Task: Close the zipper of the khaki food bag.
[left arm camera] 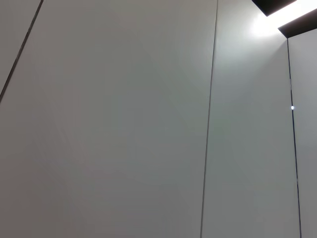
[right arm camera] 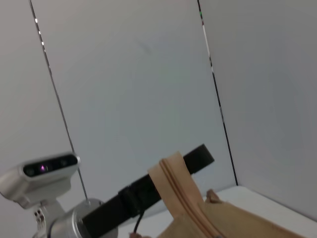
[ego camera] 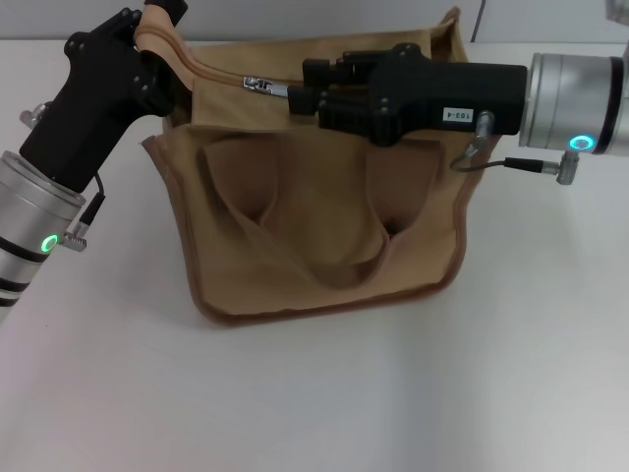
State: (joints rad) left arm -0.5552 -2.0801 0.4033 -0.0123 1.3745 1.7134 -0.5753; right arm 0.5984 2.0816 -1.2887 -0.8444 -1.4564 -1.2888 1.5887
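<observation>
The khaki food bag [ego camera: 324, 226] stands on the white table, its front pocket and looped handles [ego camera: 334, 267] facing me. The zipper [ego camera: 221, 73] runs along its top, and the silver pull tab [ego camera: 263, 85] sits left of the middle. My right gripper [ego camera: 307, 88] reaches in from the right and is part open at the pull tab. My left gripper [ego camera: 157, 25] is shut on the bag's top left corner and holds it up. The right wrist view shows that tan corner [right arm camera: 173, 183] pinched by the left gripper's black finger [right arm camera: 198, 156]. The left wrist view shows only wall panels.
The white table [ego camera: 393, 393] lies bare in front of the bag and on both sides. A cable and connector [ego camera: 531, 165] hang under my right wrist, just above the bag's right edge. A grey wall stands behind.
</observation>
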